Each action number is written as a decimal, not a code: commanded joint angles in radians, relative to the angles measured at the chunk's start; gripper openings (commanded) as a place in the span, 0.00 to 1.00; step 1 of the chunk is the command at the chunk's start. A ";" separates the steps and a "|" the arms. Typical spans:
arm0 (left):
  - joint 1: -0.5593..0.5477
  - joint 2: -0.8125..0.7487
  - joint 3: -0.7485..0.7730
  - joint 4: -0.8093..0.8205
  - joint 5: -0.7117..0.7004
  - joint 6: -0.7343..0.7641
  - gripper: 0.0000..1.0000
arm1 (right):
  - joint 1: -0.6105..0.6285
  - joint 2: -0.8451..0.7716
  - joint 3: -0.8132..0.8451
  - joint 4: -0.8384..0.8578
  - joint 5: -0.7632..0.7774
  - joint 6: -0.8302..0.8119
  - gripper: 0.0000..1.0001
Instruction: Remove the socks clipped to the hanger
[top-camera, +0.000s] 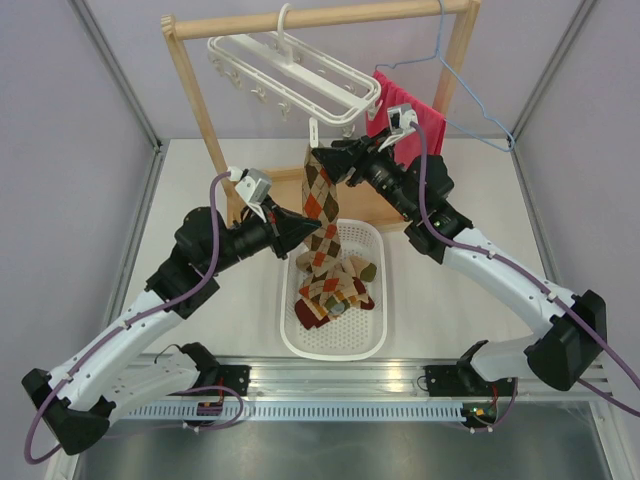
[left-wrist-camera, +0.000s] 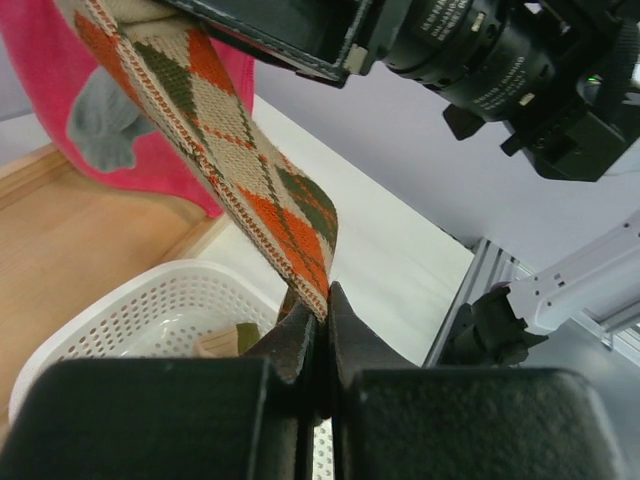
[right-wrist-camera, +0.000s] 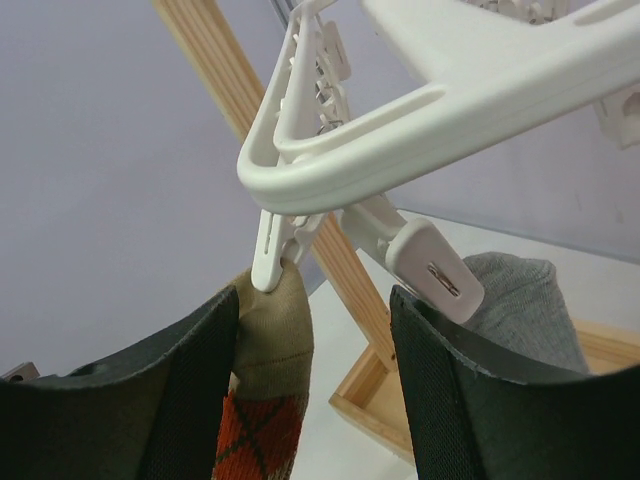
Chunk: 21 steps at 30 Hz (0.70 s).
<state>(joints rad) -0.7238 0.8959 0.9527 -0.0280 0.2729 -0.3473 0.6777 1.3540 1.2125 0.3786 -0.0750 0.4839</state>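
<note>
The white hanger (top-camera: 300, 75) (right-wrist-camera: 450, 90) hangs from a wooden rack. One of its clips (right-wrist-camera: 272, 250) pinches the olive toe of an argyle sock (top-camera: 320, 205) (right-wrist-camera: 265, 340) (left-wrist-camera: 230, 150), which stretches down towards the basket. My left gripper (top-camera: 303, 232) (left-wrist-camera: 322, 300) is shut on that sock's lower edge. My right gripper (top-camera: 328, 160) (right-wrist-camera: 313, 292) stands open just under the clip. The sock top lies against its left finger (right-wrist-camera: 190, 400), and a second clip (right-wrist-camera: 430, 265) sits over the right one. A grey sock (right-wrist-camera: 520, 310) shows behind that finger.
A white perforated basket (top-camera: 375, 345) (left-wrist-camera: 120, 310) under the hanger holds several removed socks (top-camera: 335, 285). A pinkish-red towel (top-camera: 432, 120) (left-wrist-camera: 40, 110) and a blue wire hanger (top-camera: 470, 100) hang at the rack's right. The wooden rack post (top-camera: 200, 110) stands left of the sock.
</note>
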 joint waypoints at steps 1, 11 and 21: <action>0.003 -0.028 0.031 0.025 0.084 -0.055 0.02 | -0.003 0.020 0.035 0.083 -0.012 0.027 0.67; 0.009 -0.014 0.041 0.025 0.103 -0.050 0.02 | 0.000 0.088 0.048 0.181 -0.095 0.114 0.67; 0.018 -0.015 0.034 0.023 0.097 -0.053 0.02 | 0.017 0.117 0.090 0.243 -0.140 0.163 0.67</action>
<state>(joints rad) -0.7128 0.8867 0.9531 -0.0277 0.3424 -0.3698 0.6857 1.4654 1.2495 0.5350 -0.1833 0.6247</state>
